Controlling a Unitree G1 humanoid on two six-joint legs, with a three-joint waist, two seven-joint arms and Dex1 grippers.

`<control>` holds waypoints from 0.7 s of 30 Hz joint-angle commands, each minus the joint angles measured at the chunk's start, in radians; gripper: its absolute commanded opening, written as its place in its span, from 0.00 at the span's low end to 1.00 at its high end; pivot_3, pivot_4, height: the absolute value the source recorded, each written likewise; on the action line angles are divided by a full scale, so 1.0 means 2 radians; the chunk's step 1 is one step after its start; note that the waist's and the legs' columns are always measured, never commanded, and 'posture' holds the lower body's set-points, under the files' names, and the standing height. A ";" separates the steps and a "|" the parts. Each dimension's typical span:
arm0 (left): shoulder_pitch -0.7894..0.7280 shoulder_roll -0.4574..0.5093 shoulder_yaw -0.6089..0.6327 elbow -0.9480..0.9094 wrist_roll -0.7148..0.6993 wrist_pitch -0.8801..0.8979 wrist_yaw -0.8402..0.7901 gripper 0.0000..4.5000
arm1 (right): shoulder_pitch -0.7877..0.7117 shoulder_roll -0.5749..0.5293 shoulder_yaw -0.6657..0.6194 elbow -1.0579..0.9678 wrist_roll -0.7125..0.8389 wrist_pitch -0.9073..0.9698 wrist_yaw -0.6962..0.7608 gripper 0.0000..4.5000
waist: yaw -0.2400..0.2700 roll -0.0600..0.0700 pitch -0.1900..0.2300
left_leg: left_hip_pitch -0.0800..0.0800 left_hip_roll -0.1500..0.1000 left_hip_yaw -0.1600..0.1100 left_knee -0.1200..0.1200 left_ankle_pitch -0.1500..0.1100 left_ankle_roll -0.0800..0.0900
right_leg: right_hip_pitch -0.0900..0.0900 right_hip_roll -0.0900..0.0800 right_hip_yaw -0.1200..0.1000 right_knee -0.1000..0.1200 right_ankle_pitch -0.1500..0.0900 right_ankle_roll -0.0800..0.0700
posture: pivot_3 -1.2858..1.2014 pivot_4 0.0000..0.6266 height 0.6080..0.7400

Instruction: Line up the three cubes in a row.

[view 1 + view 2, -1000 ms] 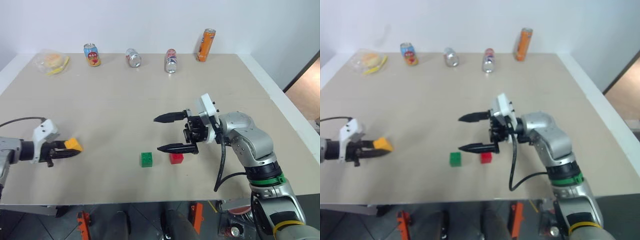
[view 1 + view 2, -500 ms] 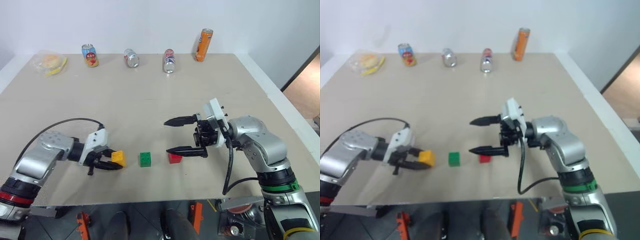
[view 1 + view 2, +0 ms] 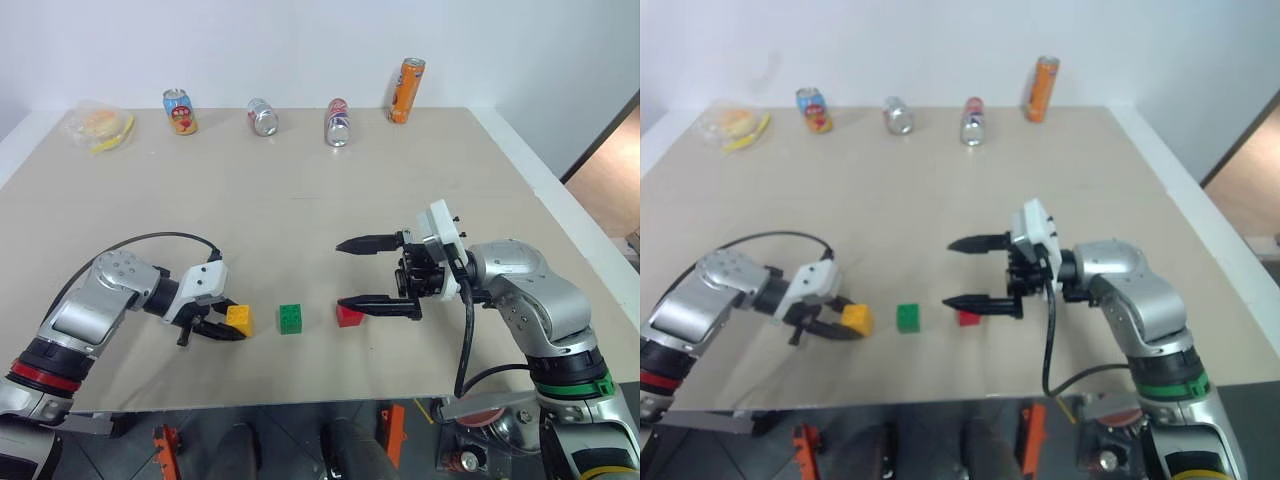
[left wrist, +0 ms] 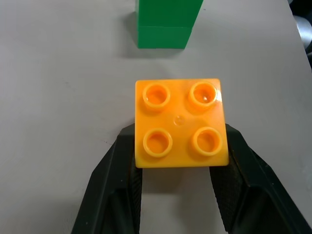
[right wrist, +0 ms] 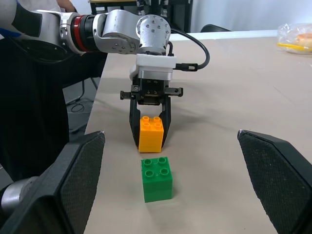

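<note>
Three studded toy-brick cubes lie near the front edge of the surface [image 3: 300, 180], roughly midway along it. The left end effector [image 3: 232, 329] is closed on the yellow-orange cube [image 3: 238, 319], one black finger pressed flat against each of two opposite side walls, studs facing up; whether the cube rests on the surface or hangs just above it cannot be told. The green cube [image 3: 291, 318] sits just beside it, apart from it, and the red cube [image 3: 350, 316] lies next along, close to the same line parallel to the front edge. The right end effector [image 3: 355, 273] hovers with its fingers spread wide and holds nothing, its lower finger just above the red cube. The cubes appear rigid, light and smooth-walled, so likely to skid if nudged; the flat opposing side walls, below the studs, offer the surest hold. Drink cans [image 3: 338, 121] are along the far edge, well apart.
</note>
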 commanded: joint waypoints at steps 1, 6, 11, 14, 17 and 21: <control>0.002 0.003 -0.007 0.001 0.012 0.007 0.001 0.30 | -0.006 -0.004 -0.014 -0.018 0.008 -0.002 -0.002 1.00 | 0.000 0.000 0.000 | 0.000 0.000 0.000 0.000 0.000 0.000 | 0.000 0.000 0.000 0.000 0.000 0.000 | 0.52 0.24 1.00; 0.007 0.001 -0.006 -0.013 0.006 0.021 0.004 0.76 | -0.009 -0.003 -0.012 -0.014 0.007 -0.004 -0.001 1.00 | 0.000 0.000 0.000 | 0.000 0.000 0.000 0.001 0.000 0.000 | 0.001 0.000 0.000 0.000 0.000 0.000 | 0.52 0.24 1.00; 0.013 -0.002 -0.002 -0.022 0.000 0.032 0.007 0.99 | -0.011 -0.003 -0.012 -0.012 0.007 -0.004 0.001 1.00 | 0.002 0.000 0.000 | 0.000 0.000 0.000 0.003 0.001 0.001 | 0.002 -0.001 0.000 0.000 0.000 -0.001 | 0.52 0.24 1.00; 0.016 -0.004 0.003 -0.028 -0.004 0.038 0.014 0.99 | -0.011 -0.003 -0.012 -0.012 0.007 -0.004 0.001 1.00 | 0.001 0.000 0.000 | 0.000 -0.001 0.000 0.004 0.002 0.002 | 0.002 -0.001 0.000 0.000 0.000 -0.001 | 0.52 0.24 1.00; 0.019 -0.005 0.022 -0.038 -0.020 0.048 0.027 0.99 | -0.010 -0.005 -0.014 -0.013 0.009 -0.002 0.002 1.00 | 0.001 0.000 0.000 | 0.001 -0.001 0.001 0.004 0.002 0.003 | 0.002 -0.001 0.001 0.000 0.001 -0.001 | 0.52 0.24 1.00; 0.025 -0.002 0.086 -0.081 -0.090 0.108 0.045 0.99 | 0.004 -0.016 -0.033 -0.024 0.027 0.010 0.000 1.00 | 0.001 0.000 0.000 | 0.000 -0.001 0.001 0.004 0.002 0.003 | 0.001 -0.001 0.001 0.000 0.002 -0.001 | 0.52 0.24 1.00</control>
